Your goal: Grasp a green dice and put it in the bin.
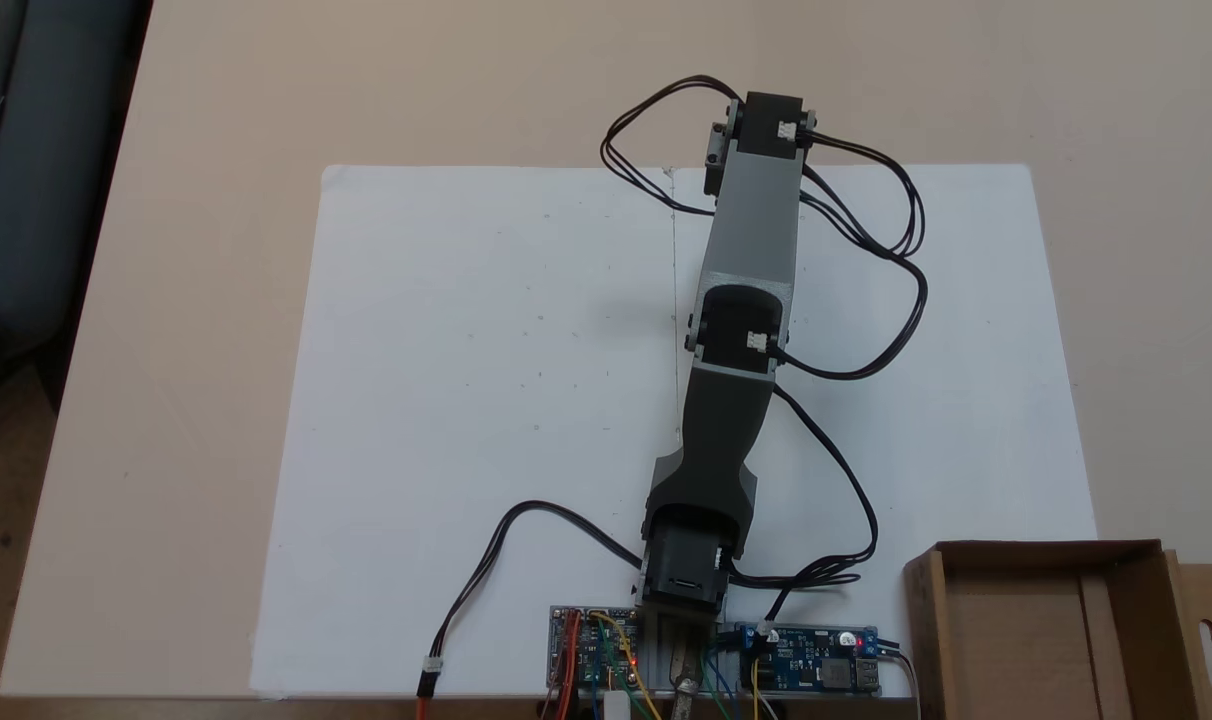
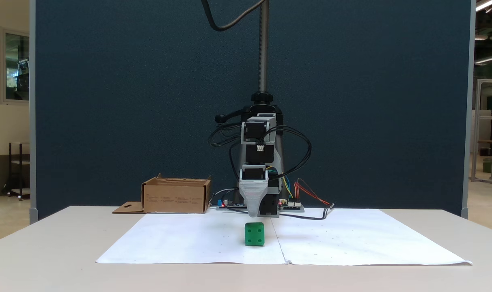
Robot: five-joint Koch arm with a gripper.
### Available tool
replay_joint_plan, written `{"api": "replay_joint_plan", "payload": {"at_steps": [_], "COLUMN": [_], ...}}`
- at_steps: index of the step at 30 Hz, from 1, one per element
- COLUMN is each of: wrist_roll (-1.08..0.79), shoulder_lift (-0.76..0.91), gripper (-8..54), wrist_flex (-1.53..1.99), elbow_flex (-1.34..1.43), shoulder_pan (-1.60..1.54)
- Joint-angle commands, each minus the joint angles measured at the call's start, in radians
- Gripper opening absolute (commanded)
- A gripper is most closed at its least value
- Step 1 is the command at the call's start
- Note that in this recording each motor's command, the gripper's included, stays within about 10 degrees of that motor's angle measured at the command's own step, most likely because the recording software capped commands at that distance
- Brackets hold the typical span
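The green dice [image 2: 254,234] stands on the white paper sheet [image 2: 189,243], near its middle seam. My gripper [image 2: 253,213] points down at a slight tilt, and its grey tip hangs a little above the dice and slightly behind it. Only one tapered jaw faces the camera, so the gap between the jaws is hidden. From above, the outstretched arm [image 1: 748,260] covers the gripper and the dice. The bin [image 1: 1016,640] is an open brown cardboard box at the bottom right in a fixed view, beside the arm's base, and it holds nothing. The other fixed view has the bin [image 2: 176,197] at the left rear.
Circuit boards [image 1: 816,660] and loose black cables [image 1: 866,250] lie around the arm's base and wrist. The paper sheet [image 1: 486,400] covers most of the beige table [image 1: 186,300]. A dark blue partition [image 2: 108,101] stands behind the table.
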Motion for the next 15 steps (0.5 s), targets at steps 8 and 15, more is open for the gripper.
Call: {"api": "replay_joint_plan", "payload": {"at_steps": [8,15], "wrist_roll": [-0.038,-0.038], "shoulder_lift": [0.014,-0.003], "gripper": [46.8,46.7], "wrist_flex": [-0.077,-0.104], "elbow_flex": [0.029,0.035], "shoulder_pan": [0.008,0.011]}}
